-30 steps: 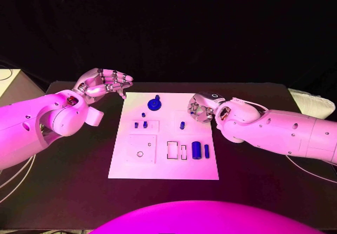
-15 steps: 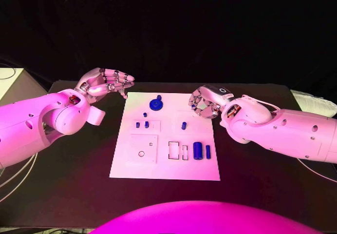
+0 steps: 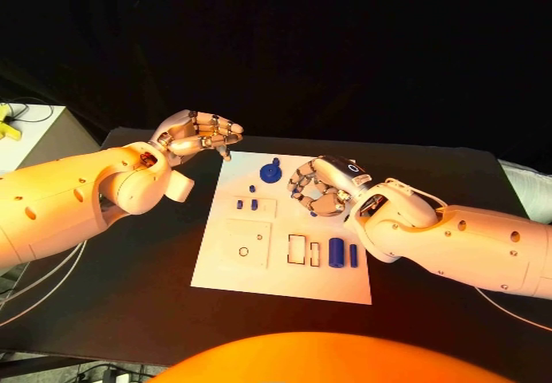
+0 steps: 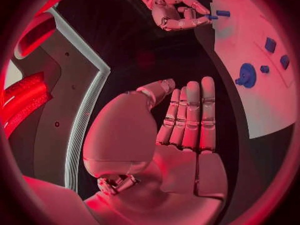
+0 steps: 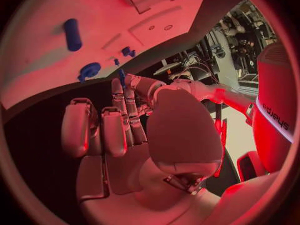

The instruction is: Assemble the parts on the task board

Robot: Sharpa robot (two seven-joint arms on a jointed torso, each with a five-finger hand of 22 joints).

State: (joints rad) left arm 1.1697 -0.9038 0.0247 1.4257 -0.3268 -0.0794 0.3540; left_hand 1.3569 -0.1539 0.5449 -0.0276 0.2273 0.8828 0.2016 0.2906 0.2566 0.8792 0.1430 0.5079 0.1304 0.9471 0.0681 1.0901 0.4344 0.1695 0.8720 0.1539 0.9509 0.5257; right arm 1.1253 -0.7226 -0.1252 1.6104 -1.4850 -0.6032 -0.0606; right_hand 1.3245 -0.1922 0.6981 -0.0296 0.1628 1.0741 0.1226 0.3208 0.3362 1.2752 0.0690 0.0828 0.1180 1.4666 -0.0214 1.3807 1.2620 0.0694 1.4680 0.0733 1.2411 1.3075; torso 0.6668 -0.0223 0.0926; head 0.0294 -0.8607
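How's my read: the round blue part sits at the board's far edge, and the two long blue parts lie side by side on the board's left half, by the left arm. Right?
Not quite. The round blue part does sit at the task board's far edge, but the two long blue parts lie side by side on the board's right half, by the right arm, as the head view shows.

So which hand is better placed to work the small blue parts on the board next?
Probably right. The right hand is over the task board, fingertips at a small blue part. The left hand hangs off the board's far corner, holding nothing.
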